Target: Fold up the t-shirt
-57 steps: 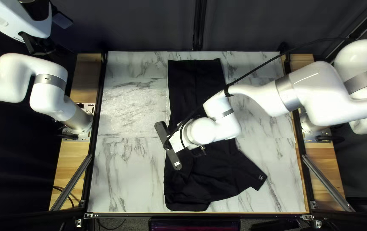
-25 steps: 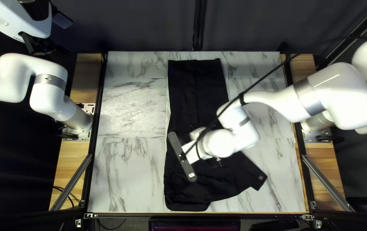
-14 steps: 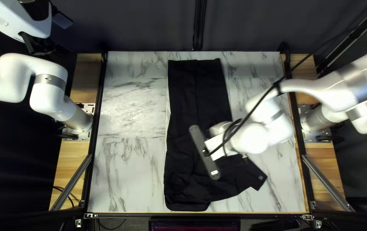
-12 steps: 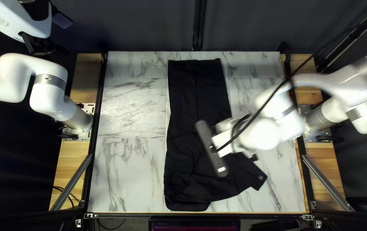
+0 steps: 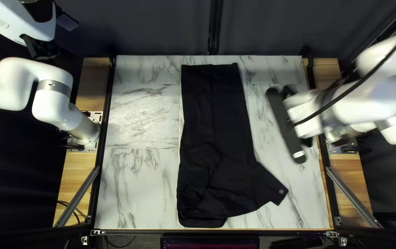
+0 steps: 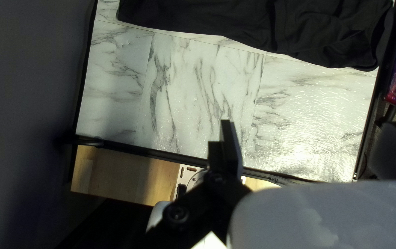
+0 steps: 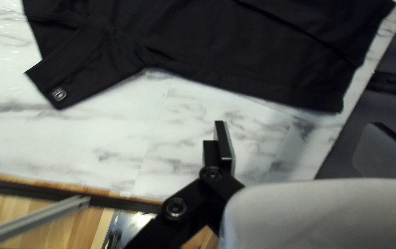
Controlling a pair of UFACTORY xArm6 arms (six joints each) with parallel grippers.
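Fingers of the right gripper (image 7: 301, 138) are spread wide, nothing between them; those of the left gripper (image 6: 312, 138) are spread and bare too. With 12 o'clock at the far edge of the table (image 5: 138, 124) in the top left view, the black t-shirt (image 5: 216, 110) lies with its long axis from 12 to 6, straight end at 12, rumpled end at 6; one sleeve (image 5: 267, 186) juts from it towards 4. From the right gripper the body lies at 9 o'clock, the sleeve's tip between 6 and 7, both near but untouched; from the left gripper the cloth is well off at 4. The right is the nearer, so the next reach probably falls to it; I judge the sleeve needs turning in towards 10, then the length halving along 12 to 6.
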